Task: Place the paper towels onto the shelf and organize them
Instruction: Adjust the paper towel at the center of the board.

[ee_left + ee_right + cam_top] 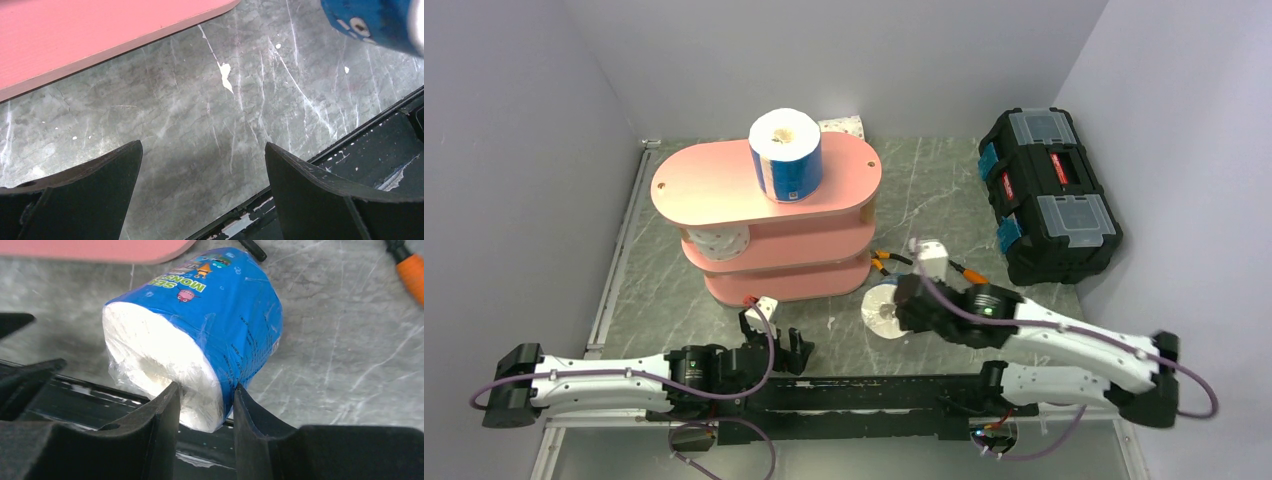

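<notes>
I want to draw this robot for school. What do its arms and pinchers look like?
The left arm and right arm have white shells with black joints and a thin purple cable looping alongside. Each wrist carries a small white camera block. The left gripper and right gripper each have two chunky black fingers that taper towards the tips.

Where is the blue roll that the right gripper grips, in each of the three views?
Top external: the blue roll is right of centre, in front of the shelf, white end showing.
Left wrist: only a blue edge, in the top right corner.
Right wrist: centre, pinched by the right gripper.
Shared landmark: the pink shelf, at upper left in both wrist views.
</notes>
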`<state>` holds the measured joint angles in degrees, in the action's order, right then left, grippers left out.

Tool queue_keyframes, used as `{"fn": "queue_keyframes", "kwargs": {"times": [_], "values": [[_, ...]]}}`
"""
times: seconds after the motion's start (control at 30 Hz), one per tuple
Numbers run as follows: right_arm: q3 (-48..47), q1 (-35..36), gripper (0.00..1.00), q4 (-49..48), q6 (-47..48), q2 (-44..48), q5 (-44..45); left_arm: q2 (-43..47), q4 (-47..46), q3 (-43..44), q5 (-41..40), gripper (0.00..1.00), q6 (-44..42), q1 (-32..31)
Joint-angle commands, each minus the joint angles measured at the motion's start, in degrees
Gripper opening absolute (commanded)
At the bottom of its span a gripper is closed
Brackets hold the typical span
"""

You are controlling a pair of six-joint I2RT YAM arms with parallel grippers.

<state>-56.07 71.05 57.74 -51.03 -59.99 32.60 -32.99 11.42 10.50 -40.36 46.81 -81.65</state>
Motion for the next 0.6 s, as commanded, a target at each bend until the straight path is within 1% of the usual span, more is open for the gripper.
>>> {"fn": "queue_keyframes", "kwargs": {"times": [0.0,0.1,0.2,0.33,0.4,0.47,0.5,0.53,0.57], "values": [[7.55,-9.13,0.16,-14.55,3.50,11.16,-14.75,-0.82,-3.14,-0.36,-0.46,0.99,0.06,-0.31],[11.59,-14.60,0.16,-18.68,3.29,13.62,-21.35,-1.75,-3.53,0.14,-0.17,0.99,-0.22,-0.34],[14.81,-17.78,0.17,-23.06,2.17,14.74,-26.97,-2.73,-3.21,0.80,-0.17,0.99,0.01,-0.35],[18.74,-22.78,0.17,-28.41,0.62,16.29,-36.56,-3.30,-3.14,1.23,0.09,0.99,0.21,-0.33],[19.39,-24.61,0.19,-28.74,1.12,15.89,-38.15,-3.54,-3.22,1.30,0.08,0.99,0.21,-0.31],[18.75,-24.91,0.21,-26.76,2.05,14.80,-37.17,-3.89,-3.24,1.43,0.19,0.99,0.32,-0.33],[18.33,-25.06,0.23,-26.10,2.43,14.23,-36.83,-4.13,-3.18,1.64,0.19,1.00,0.43,-0.32],[17.78,-25.08,0.27,-25.38,2.74,13.75,-36.53,-4.46,-3.12,1.70,0.13,0.99,0.52,-0.28],[16.93,-25.06,0.36,-24.49,3.13,13.08,-36.11,-4.92,-3.22,1.90,0.27,0.99,0.42,-0.27]]}}
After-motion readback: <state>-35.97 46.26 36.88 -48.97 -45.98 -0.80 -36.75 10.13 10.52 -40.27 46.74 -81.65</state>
